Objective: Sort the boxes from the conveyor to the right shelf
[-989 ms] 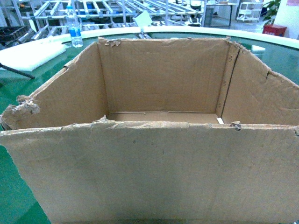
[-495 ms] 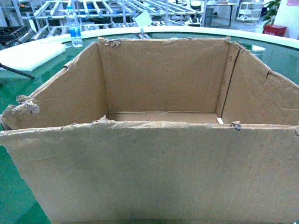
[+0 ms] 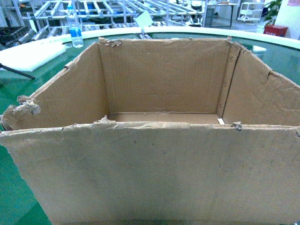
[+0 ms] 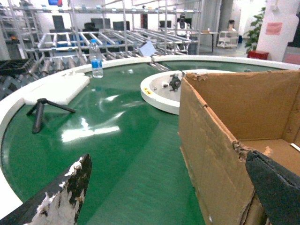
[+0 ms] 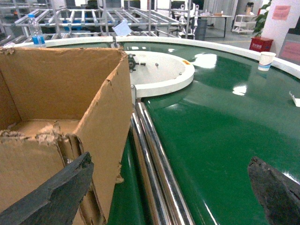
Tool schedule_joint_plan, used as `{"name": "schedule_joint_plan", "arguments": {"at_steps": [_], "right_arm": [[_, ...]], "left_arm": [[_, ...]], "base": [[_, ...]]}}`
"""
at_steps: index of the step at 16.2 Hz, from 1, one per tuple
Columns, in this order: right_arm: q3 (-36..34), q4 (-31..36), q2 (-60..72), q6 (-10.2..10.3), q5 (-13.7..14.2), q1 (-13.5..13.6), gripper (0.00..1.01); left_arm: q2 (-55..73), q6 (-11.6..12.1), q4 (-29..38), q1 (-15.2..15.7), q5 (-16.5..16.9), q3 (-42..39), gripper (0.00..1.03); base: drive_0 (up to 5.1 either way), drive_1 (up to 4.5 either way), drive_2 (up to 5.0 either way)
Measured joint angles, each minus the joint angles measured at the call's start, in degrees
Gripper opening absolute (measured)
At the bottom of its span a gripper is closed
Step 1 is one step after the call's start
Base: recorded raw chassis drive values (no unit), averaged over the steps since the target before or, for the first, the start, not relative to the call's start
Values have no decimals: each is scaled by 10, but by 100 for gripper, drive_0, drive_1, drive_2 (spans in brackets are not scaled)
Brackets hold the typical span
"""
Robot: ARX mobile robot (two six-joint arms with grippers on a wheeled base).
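Brown corrugated cardboard forms the open-topped box (image 3: 154,173), which stands on the green conveyor belt (image 4: 117,154) and fills most of the head view. Its top edges are ragged and torn, with frayed paper at the near left corner; the inside is empty, flat floor visible. On the box's right side, a metal side rail (image 5: 152,168) runs alongside. The left gripper (image 4: 164,192) has its fingers spread, still short of the left wall. The right gripper (image 5: 168,192) is likewise spread, short of the right wall. Neither visibly presses the cardboard.
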Motion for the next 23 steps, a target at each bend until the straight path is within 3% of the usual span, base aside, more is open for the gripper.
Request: {"name": "schedule_joint_plan", "arguments": {"at_steps": [2, 5, 7, 8, 9, 11, 19, 21, 23], "right_arm": [[28, 25, 48, 4, -8, 6, 98], [112, 76, 167, 4, -8, 42, 98], [141, 71, 231, 3, -18, 45, 98], [160, 72, 268, 1, -36, 38, 98], [258, 13, 352, 7, -77, 23, 98], [261, 4, 357, 13, -79, 26, 98], [266, -19, 377, 18, -105, 30, 98], [278, -25, 398, 18, -107, 39, 98], [320, -23, 458, 11, -110, 65, 98]], "left_arm": [[55, 0, 33, -6, 0, 28, 98], [167, -1, 103, -8, -10, 88, 98], [228, -6, 109, -33, -21, 111, 98], [271, -17, 119, -56, -33, 129, 98], [387, -29, 92, -104, -113, 219, 98], [389, -29, 77, -103, -129, 214, 98], [403, -33, 89, -107, -133, 221, 98], [419, -44, 76, -105, -132, 232, 98], [480, -108, 7, -89, -106, 274, 98]], "base": [[0, 0, 0], [0, 0, 0], [0, 0, 0], [0, 0, 0], [0, 0, 0], [0, 0, 0], [0, 0, 0], [0, 0, 0], [0, 0, 0]]}}
